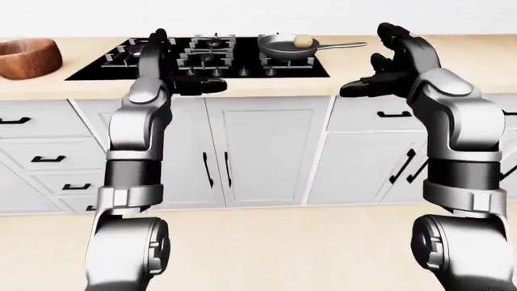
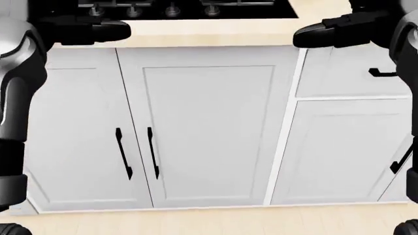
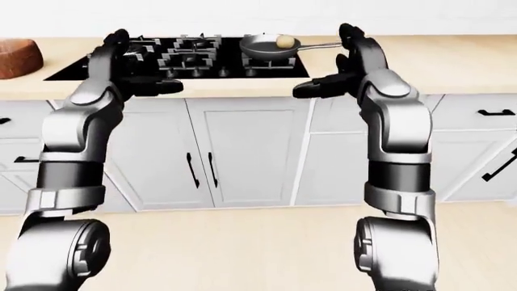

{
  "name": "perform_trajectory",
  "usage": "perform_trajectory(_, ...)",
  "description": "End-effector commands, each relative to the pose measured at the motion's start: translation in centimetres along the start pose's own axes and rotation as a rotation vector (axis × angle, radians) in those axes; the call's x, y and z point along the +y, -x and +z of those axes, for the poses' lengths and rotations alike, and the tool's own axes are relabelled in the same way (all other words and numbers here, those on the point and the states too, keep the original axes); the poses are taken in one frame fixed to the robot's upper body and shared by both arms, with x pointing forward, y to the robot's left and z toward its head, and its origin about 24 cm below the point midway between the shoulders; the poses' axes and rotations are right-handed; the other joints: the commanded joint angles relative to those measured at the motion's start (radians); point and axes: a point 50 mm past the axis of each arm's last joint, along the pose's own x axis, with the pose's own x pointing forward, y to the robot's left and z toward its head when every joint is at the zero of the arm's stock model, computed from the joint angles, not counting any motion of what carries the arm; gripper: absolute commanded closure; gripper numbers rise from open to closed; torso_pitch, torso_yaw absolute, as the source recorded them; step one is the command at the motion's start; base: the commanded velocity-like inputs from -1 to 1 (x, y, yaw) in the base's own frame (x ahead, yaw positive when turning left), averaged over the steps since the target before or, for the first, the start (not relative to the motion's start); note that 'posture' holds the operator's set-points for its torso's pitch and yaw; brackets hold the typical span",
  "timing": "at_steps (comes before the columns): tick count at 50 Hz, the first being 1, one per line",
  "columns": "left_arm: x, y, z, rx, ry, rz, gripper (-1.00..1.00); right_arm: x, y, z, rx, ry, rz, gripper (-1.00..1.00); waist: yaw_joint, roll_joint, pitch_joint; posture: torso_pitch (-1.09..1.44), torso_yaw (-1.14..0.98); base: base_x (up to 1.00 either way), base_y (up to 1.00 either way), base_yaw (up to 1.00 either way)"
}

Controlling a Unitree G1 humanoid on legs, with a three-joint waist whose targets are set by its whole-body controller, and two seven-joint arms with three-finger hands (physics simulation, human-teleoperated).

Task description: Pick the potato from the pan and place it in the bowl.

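A pale potato [image 1: 301, 40] lies in a grey pan [image 1: 284, 48] on the right burner of the black stove [image 1: 202, 57], handle pointing right. A brown wooden bowl [image 1: 28, 57] sits on the counter at far left. My left hand [image 1: 182, 76] is raised short of the stove, fingers open and empty. My right hand [image 1: 380, 63] is raised right of the pan, well short of its handle, open and empty. Both hands stand short of the pan.
The beige counter [image 1: 453, 57] runs across the view above white cabinets [image 1: 259, 151] with black handles. Wooden floor [image 1: 283, 248] lies between me and the cabinets. The head view looks down at the cabinet doors [image 2: 209, 132].
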Motion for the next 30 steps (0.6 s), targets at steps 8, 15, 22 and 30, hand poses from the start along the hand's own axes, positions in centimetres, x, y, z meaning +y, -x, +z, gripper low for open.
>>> perform_trajectory(8,-0.25,0.57,3.76,-0.13,-0.009,-0.006,-1.0,-0.7,1.01,3.21,-0.125,0.021,-0.024,-1.0,-0.004,0.006,-0.026,0.0,0.0,0.2,0.0,0.0)
perform_trajectory(15,-0.03,0.78,3.68,-0.131,-0.008,-0.003,-1.0,-0.42,0.9,3.56,-0.129,0.025,-0.016,-1.0,-0.014,0.074,-0.026,0.0,0.0,0.25,0.0,0.0)
perform_trajectory(22,-0.02,0.85,3.77,-0.136,-0.006,0.001,-1.0,-0.32,0.83,3.56,-0.13,0.029,-0.012,-1.0,0.001,0.023,-0.029,0.0,0.0,0.25,0.0,0.0)
perform_trajectory(30,-0.13,0.83,3.8,-0.136,-0.009,0.0,-1.0,-0.38,0.9,3.77,-0.135,0.03,-0.008,-1.0,0.003,-0.046,-0.033,0.0,0.0,0.25,0.0,0.0)
